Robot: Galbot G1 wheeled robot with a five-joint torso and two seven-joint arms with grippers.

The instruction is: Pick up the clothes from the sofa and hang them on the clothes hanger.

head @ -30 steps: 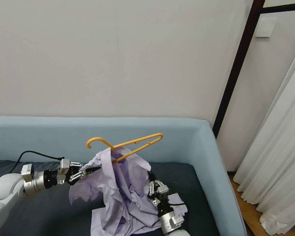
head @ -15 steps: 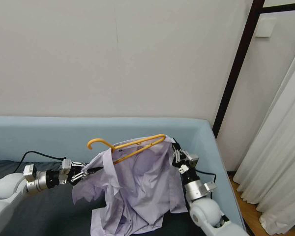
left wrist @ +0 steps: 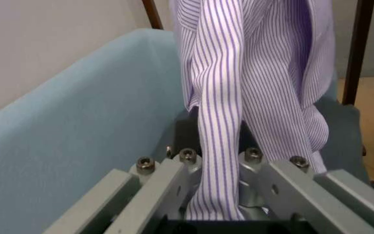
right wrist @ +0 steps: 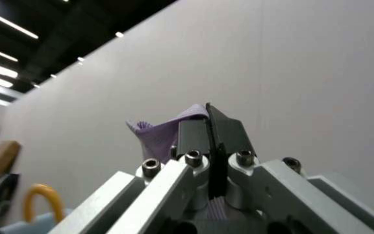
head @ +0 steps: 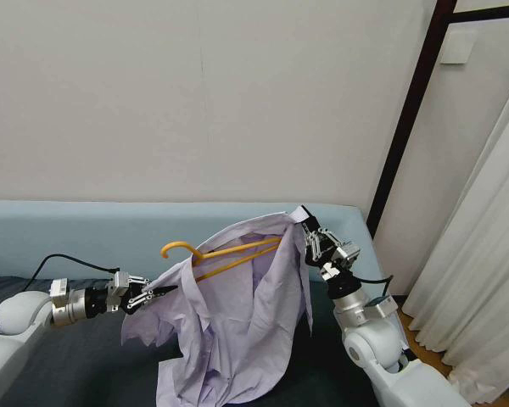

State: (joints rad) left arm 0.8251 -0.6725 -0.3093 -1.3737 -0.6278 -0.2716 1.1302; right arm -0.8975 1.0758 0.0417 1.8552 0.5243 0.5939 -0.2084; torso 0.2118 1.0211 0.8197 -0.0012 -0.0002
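**Shirt half-dressed on the hanger above the sofa**

The lilac striped cotton shirt [head: 237, 331] hangs over the pale blue upholstered sofa [head: 59, 233], its lower part resting on the dark seat cushion [head: 85, 365]. The orange-yellow plastic clothes hanger [head: 225, 253] sits inside the collar, with its hook poking out to the left. The left end effector [head: 159, 293] is clamped tight on a fold of shirt fabric; I cannot tell whether it also grips the hanger. The right end effector [head: 308, 225], raised at the right, is pinched closed on the shirt's shoulder edge. The step in hand looks like seating the right shoulder. Next, that fabric should come down over the hanger's right tip while the left hold keeps steady.
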